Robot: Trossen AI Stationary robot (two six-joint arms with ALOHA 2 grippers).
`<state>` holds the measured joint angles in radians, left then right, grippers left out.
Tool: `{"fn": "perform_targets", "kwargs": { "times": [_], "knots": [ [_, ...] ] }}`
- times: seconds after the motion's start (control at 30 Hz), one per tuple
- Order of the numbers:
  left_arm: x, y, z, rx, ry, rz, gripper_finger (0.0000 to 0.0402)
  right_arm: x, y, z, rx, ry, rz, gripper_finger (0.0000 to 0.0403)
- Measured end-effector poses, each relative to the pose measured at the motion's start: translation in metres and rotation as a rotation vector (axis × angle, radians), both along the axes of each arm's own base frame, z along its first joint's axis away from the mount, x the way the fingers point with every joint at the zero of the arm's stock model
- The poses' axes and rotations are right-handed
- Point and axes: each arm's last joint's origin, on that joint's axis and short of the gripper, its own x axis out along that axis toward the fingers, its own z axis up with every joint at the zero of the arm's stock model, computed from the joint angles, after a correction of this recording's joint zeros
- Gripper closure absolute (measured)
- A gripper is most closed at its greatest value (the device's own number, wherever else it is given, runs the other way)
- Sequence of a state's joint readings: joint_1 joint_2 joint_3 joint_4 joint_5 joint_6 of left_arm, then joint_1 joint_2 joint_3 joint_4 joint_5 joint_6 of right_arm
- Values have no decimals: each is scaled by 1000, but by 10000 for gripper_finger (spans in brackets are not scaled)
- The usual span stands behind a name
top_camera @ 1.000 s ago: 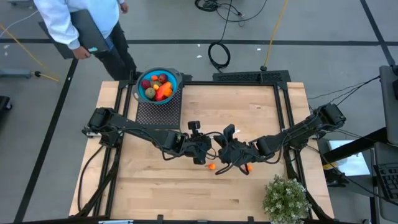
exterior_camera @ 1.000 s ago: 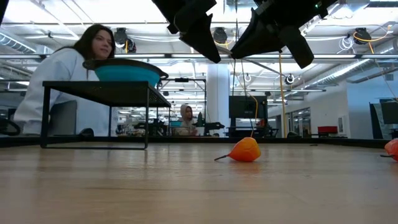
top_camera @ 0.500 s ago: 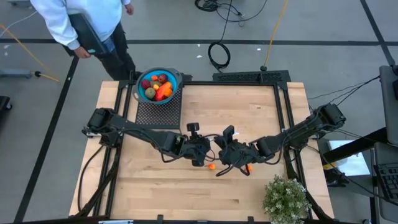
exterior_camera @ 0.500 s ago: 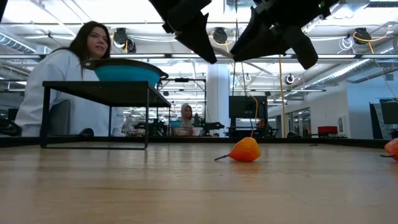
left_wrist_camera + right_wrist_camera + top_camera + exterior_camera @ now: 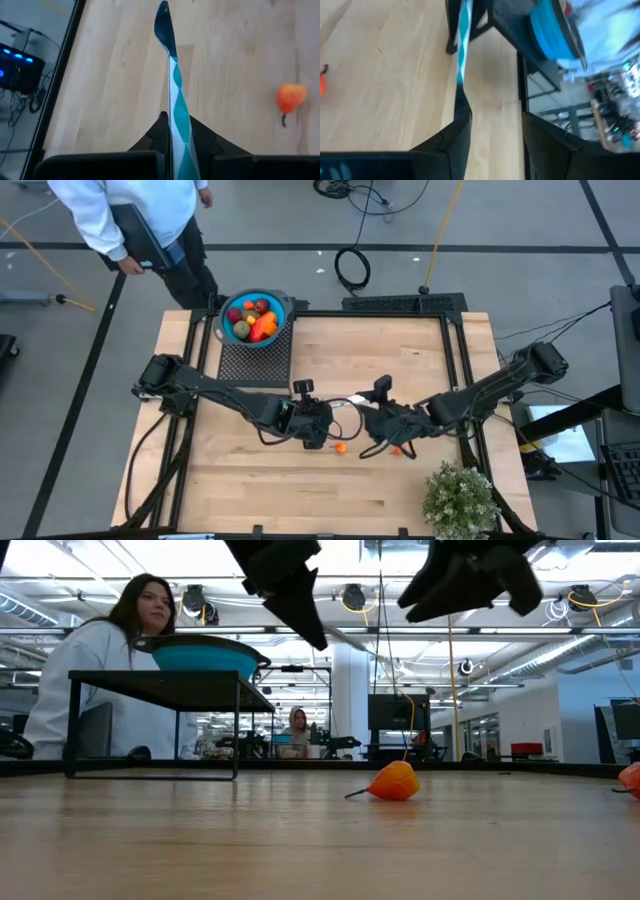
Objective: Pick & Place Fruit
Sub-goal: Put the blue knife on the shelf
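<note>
I see the loose orange fruit point(image 5: 341, 447) on the table, at about four o'clock from my left gripper point(image 5: 318, 432), which is clamped on the striped utensil point(image 5: 176, 95). My right gripper point(image 5: 372, 423), jaws parted and empty, sits slightly farther, at two o'clock of the fruit.

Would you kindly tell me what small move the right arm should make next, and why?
Probably draw the right gripper straight back. Its fingers stand open, with the thin teal-and-silver twisted utensil ending close by one of them, while the left gripper is shut on that utensil. Backing off would likely free the left arm to work near the small orange fruit.
</note>
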<state>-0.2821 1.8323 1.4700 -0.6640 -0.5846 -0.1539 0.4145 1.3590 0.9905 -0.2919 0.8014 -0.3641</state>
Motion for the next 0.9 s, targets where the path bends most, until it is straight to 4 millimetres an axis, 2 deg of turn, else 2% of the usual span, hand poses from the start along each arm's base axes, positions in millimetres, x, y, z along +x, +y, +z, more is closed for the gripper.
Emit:
{"fn": "perform_targets", "kwargs": {
  "times": [0.17, 0.33, 0.47, 0.7, 0.9],
  "knots": [
    [-10, 3, 11, -7, 14, 7, 379, -15, -5, 4, 136, 8, -11, 235],
    [-26, 8, 28, 1, -3, 57, 368, -24, -8, -9, 171, 11, -19, 234],
    [-43, 15, 32, 3, -6, 96, 352, -29, -11, -20, 179, 23, -32, 237],
    [-88, 34, 35, -38, -69, 187, 380, -31, -11, -26, 191, 15, -40, 239],
    [-126, 50, 25, -75, -190, 244, 364, -29, -10, -24, 196, -10, -31, 240]
  ]
}}
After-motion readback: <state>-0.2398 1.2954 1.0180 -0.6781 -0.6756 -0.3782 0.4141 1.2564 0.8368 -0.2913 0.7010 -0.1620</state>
